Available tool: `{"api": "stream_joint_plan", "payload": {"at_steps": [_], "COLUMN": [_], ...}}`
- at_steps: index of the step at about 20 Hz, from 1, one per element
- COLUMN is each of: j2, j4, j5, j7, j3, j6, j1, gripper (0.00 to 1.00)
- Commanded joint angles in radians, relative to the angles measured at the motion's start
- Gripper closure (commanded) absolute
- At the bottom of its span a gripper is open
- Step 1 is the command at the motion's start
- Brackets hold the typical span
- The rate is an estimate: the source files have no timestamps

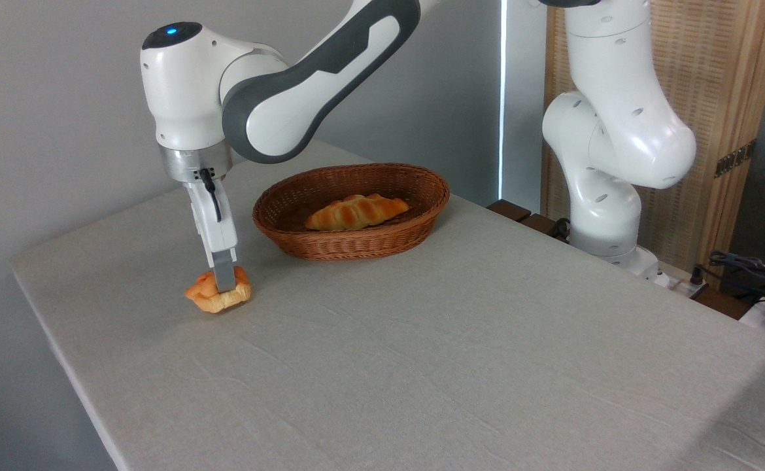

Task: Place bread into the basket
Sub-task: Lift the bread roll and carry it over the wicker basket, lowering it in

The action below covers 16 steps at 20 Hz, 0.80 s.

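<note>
While the gripper [224,282] sits narrowed around the bun [218,294], resting on the table [422,340] left of the basket [351,210], confirm firm hold, lift clear above the rim, avoid the loaf [355,212].

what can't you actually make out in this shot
- Far finger of the gripper: hidden behind the near finger, so whether the jaws are shut on the bun is unclear.
- Bun's middle: covered by the near finger.
- Near inner wall of the basket: blocked by its own rim.
- Underside of the braided loaf: lies against the basket floor.
- Arm's upper links: cut off by the top edge.
- Objects at the right edge: cropped and too small.
</note>
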Motion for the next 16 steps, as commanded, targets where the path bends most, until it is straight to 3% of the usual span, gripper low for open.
{"api": "stream_joint_plan", "payload": {"at_steps": [1, 4, 7, 12, 13, 16], "j2": [0.0, -0.023, -0.114, -0.275, -0.31, -0.384], "j4": [0.043, 0.082, 0.076, 0.033, -0.002, -0.129], "j5": [-0.035, -0.051, -0.118, -0.175, -0.175, -0.173], "j7": [-0.003, -0.049, -0.053, -0.043, -0.04, -0.022], "j3": [0.002, 0.002, 0.015, 0.042, 0.042, 0.042], "j6": [-0.035, -0.102, -0.2, -0.431, -0.455, -0.463], "j1": [0.003, 0.008, 0.011, 0.006, -0.004, -0.098], "gripper": [0.84, 0.84, 0.83, 0.78, 0.77, 0.71]}}
